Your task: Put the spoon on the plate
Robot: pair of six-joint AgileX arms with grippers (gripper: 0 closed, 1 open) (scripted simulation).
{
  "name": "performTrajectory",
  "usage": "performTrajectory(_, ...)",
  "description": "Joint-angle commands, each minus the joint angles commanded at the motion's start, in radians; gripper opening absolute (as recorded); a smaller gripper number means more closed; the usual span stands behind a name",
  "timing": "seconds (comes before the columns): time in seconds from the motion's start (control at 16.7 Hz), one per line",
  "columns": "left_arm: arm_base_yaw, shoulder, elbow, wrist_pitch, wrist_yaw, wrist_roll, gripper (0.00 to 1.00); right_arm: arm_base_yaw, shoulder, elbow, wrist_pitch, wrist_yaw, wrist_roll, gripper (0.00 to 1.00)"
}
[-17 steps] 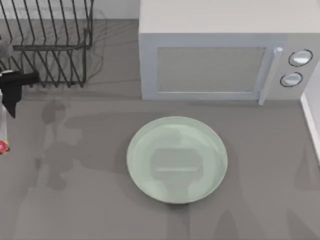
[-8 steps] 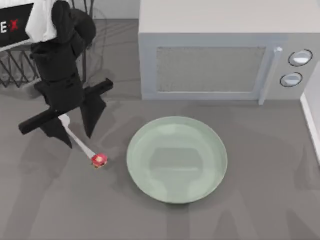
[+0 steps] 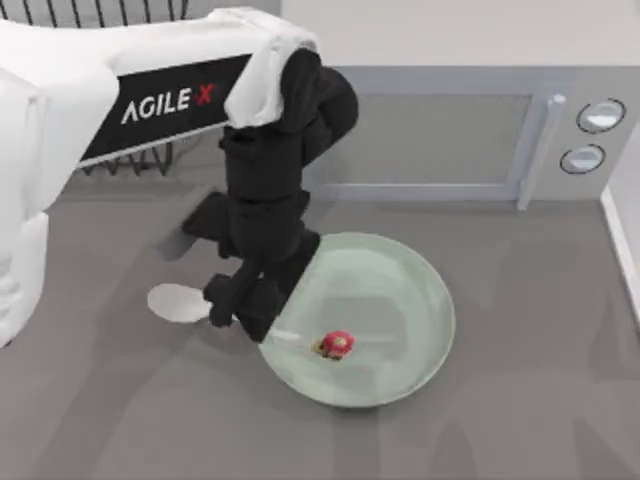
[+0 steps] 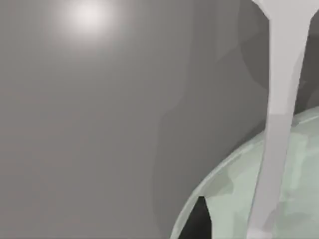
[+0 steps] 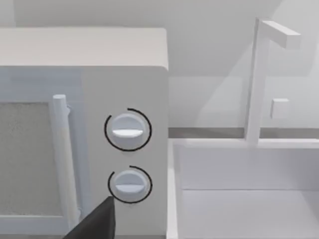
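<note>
Our left gripper (image 3: 243, 312) hangs over the left rim of the plate (image 3: 400, 290), its fingers clenched on the spoon (image 3: 178, 302). The spoon's bowl lies out over the table (image 3: 520, 380) left of the plate; its thin handle reaches in above the plate, ending at a red-capped mushroom figure (image 3: 335, 345). Our right arm faces the microwave (image 5: 124, 74); whether its fingers are released, we cannot tell.

Plate (image 3: 400, 300) sits mid-table in front of the microwave (image 3: 450, 120); dish rack (image 3: 130, 160) is behind-left. Spoon (image 3: 178, 302) spans the plate's left rim, bowl over the table (image 3: 550, 400), mushroom figure (image 3: 335, 345) end over the plate. Left gripper (image 3: 245, 310) is above the rim.
</note>
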Motion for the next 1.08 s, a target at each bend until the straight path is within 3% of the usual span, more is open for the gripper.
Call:
performTrajectory(0.24,-0.096,0.039,0.099,0.017,-0.058,-0.308,0.0,0.0,0.0,0.0,0.0,0.0,0.0,1.0)
performTrajectory(0.48,-0.145,0.058,0.185,0.052,-0.119,-0.503,0.0,0.0,0.0,0.0,0.0,0.0,0.0,1.0)
performTrajectory(1.08,-0.147,0.053,0.192,0.06,-0.135,-0.545,0.0,0.0,0.0,0.0,0.0,0.0,0.0,1.0)
